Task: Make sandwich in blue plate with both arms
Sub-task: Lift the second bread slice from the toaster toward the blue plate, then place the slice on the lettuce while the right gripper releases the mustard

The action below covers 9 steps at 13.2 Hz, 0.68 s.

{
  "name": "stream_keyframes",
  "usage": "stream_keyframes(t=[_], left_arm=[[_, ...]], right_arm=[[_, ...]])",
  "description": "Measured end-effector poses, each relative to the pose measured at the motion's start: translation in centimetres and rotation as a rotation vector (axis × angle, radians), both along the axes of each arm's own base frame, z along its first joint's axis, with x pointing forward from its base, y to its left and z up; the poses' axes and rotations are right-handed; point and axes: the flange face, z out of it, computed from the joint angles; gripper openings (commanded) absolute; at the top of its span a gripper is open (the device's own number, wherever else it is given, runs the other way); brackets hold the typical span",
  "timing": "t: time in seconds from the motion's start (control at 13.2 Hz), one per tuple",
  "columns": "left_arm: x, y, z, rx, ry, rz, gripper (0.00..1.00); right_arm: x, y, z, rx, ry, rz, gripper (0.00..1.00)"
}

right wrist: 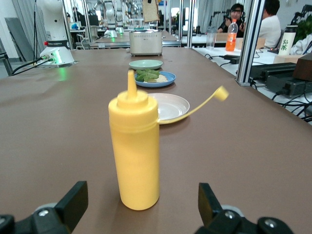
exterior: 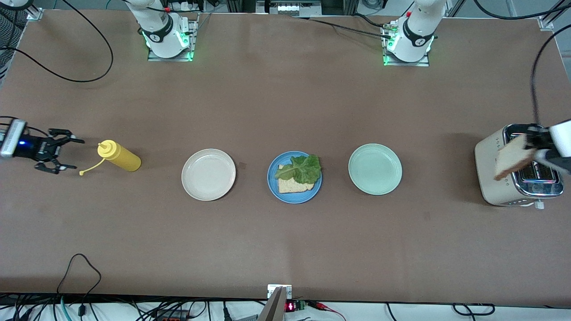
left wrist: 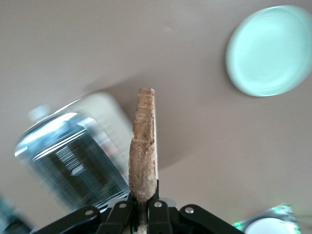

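The blue plate [exterior: 273, 178] sits mid-table and holds one toasted bread slice [exterior: 292, 186] with a green lettuce leaf [exterior: 305, 168] on top. It also shows in the right wrist view [right wrist: 168, 82]. My left gripper [exterior: 533, 142] is shut on a second bread slice [exterior: 513, 161] and holds it on edge just above the toaster [exterior: 495, 178]. In the left wrist view the fingers [left wrist: 158, 207] pinch the slice [left wrist: 144, 146] at its lower edge. My right gripper [exterior: 78, 154] is open and empty at the right arm's end of the table, its jaws facing a yellow squeeze bottle [exterior: 119, 156].
The yellow bottle [right wrist: 134, 146] stands upright with its tethered cap [right wrist: 220, 93] hanging open. A cream-white plate [exterior: 208, 174] and a mint-green plate [exterior: 374, 169] flank the blue plate, both empty. The toaster [left wrist: 73, 156] stands at the left arm's end.
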Motion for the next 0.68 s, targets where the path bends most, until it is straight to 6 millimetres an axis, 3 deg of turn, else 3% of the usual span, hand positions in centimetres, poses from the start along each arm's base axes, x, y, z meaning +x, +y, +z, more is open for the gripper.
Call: stream_keyframes(t=[0.23, 0.38, 0.53, 0.68], left_arm=[[0.0, -13.0, -2.5, -0.112, 0.070, -0.093, 0.04], [-1.1, -20.5, -4.1, -0.223, 0.155, -0.005, 0.04], [-0.9, -25.6, -6.9, -0.373, 0.243, 0.123, 0.05], [1.4, -28.2, -11.6, -0.580, 0.284, 0.260, 0.04]], right_arm=[[0.7, -1.4, 9.4, -0.129, 0.076, -0.013, 1.00], [1.1, -0.6, 16.5, -0.214, 0.116, -0.036, 1.00], [2.3, 3.0, 23.6, -0.332, 0.169, -0.053, 1.00], [4.1, 9.7, 30.5, -0.511, 0.251, -0.075, 1.00]])
